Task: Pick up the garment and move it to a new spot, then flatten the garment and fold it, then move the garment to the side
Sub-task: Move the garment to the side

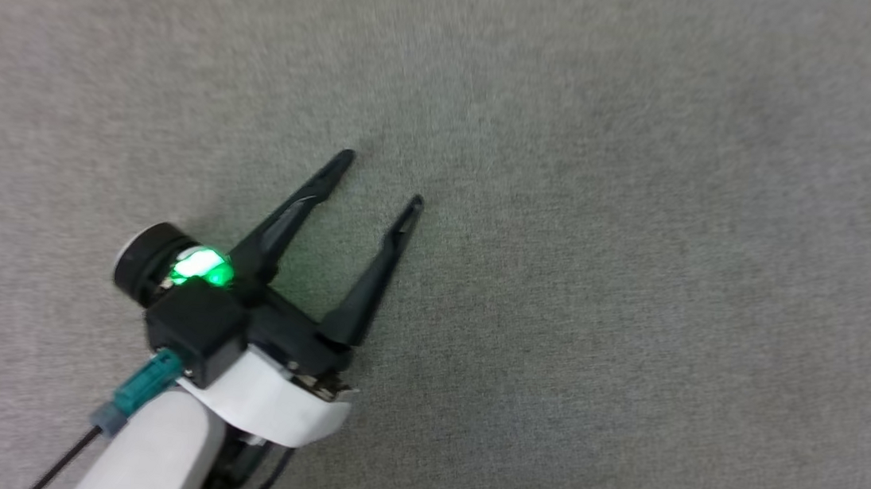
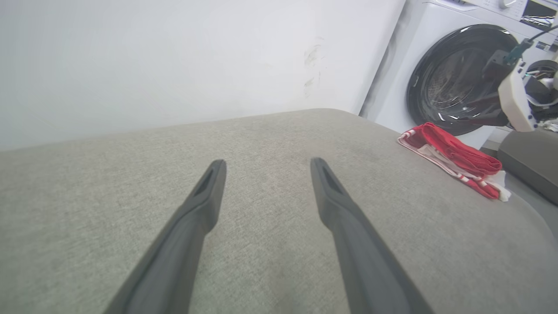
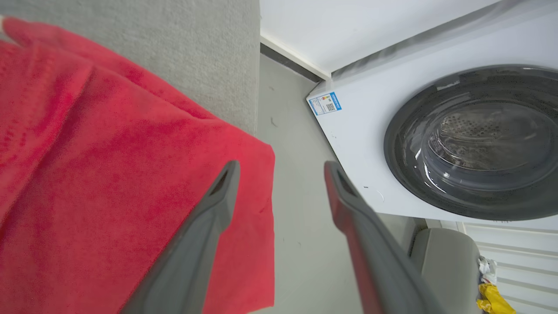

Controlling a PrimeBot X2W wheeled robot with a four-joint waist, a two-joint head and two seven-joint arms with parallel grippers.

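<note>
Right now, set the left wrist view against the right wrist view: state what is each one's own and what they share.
Left wrist view's own: the open left end effector over the grey cushion, the other arm's pale wrist. Right wrist view's own: the open right end effector at the edge of the garment, a blue-edged label, the floor. Shared: the garment, the cushion, a white wall, the washing machine.
</note>
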